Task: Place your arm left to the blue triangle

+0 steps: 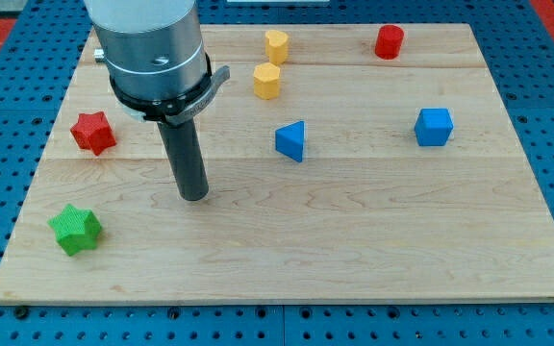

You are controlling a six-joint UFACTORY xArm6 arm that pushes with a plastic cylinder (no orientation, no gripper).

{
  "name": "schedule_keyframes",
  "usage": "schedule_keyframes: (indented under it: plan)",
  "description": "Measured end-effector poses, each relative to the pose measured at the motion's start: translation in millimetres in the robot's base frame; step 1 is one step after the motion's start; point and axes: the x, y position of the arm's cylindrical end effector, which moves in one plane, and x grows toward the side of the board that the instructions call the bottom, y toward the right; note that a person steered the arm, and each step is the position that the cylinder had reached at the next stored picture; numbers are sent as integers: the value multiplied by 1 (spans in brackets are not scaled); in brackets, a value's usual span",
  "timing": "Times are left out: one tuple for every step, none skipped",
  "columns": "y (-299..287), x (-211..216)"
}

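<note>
wooden board (354,240), my tip (194,195) left of blue triangle (291,140)

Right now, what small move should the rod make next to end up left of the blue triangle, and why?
Probably a short slide toward the view's right and slightly up. My tip sits well to the view's left of the blue triangle and a little lower, with bare board between them. It should stop short of the triangle so it doesn't push it.

The wooden table (354,240) carries the blue triangle (292,140); a blue cube (434,127) lies at the view's right of it, two yellow blocks (267,81) above, perhaps hexagonal.
</note>
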Motion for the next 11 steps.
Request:
schedule_keyframes:
  plan:
    - [0,-2]
    - [5,-13]
    - [8,-16]
    - [8,-16]
    - [9,-16]
    - [9,-27]
    - [9,-48]
    - [20,-50]
    - [21,-52]
    - [24,-52]
    - [26,-60]
